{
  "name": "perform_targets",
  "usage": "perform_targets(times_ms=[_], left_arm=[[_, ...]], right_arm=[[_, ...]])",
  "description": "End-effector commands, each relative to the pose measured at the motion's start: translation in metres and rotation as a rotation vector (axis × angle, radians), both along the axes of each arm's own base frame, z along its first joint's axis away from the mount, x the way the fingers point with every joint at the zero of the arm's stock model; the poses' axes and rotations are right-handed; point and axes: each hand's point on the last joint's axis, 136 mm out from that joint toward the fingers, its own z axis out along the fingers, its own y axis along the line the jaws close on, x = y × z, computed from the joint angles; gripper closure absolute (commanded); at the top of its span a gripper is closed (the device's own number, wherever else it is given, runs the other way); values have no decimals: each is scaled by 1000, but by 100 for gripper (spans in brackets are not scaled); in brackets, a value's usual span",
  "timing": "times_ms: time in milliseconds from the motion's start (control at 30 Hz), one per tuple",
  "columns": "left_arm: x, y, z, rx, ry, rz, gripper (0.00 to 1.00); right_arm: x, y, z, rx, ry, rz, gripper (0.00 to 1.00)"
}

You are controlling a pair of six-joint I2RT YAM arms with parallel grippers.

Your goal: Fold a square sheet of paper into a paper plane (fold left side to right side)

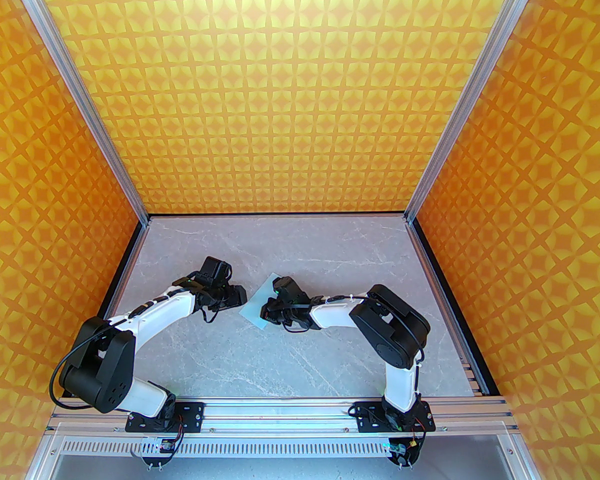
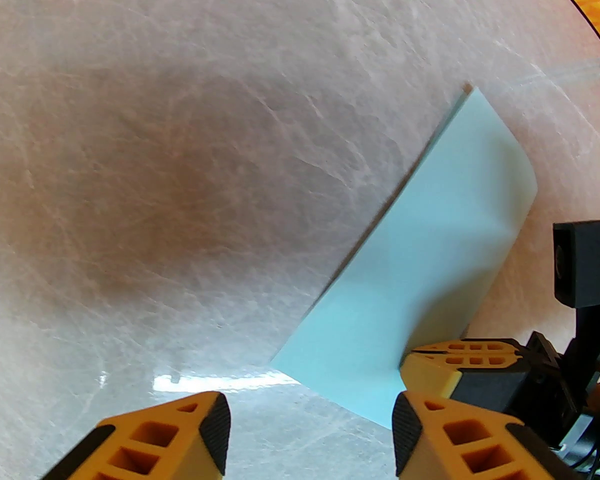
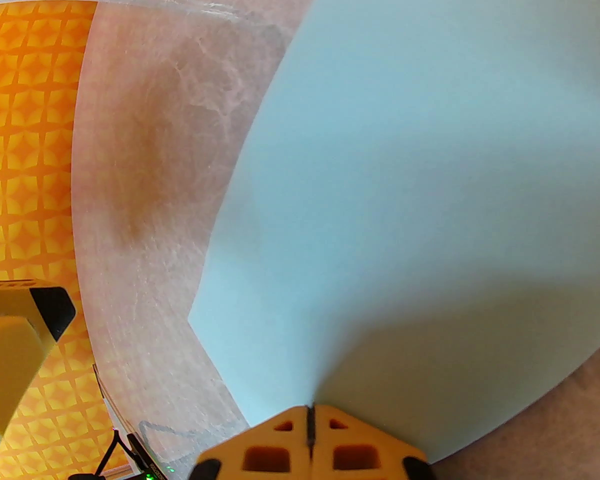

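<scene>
The square sheet of paper (image 1: 259,302) is pale light-blue and sits mid-table between the two arms. In the left wrist view the sheet of paper (image 2: 420,268) has its left edge on the table, while its right side curls upward. My right gripper (image 3: 310,420) is shut on the near edge of the sheet of paper (image 3: 405,168), which bows up from the pinch. My left gripper (image 2: 310,418) is open just left of the sheet's near corner, holding nothing. One of the right gripper's orange fingers (image 2: 452,363) shows at the sheet's edge.
The grey marble tabletop (image 1: 290,358) is bordered by orange patterned walls (image 1: 280,93) on three sides. An aluminium rail (image 1: 280,410) with both arm bases runs along the near edge. The left gripper's fingers (image 3: 10,318) show at the left edge of the right wrist view.
</scene>
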Motion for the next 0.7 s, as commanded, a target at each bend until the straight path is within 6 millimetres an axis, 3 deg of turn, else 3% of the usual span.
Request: perform_targets(times_ms=[0,200,433,667], left_arm=[[-6,-7,1,-67,12,-18,41],[-13,-13,-18,-102,64,-27,41],[-22,-30,-21,-152,81,-70,41],[-25,-38,-20,-170,77,-78,40]], right_arm=[[-17,-30,-23,-98,64,44,100],[-22,-43,-19,-95,68,131,100],[-30,-72,-4,-86,67,265,100],[-24,-65,34,-14,2,228,100]])
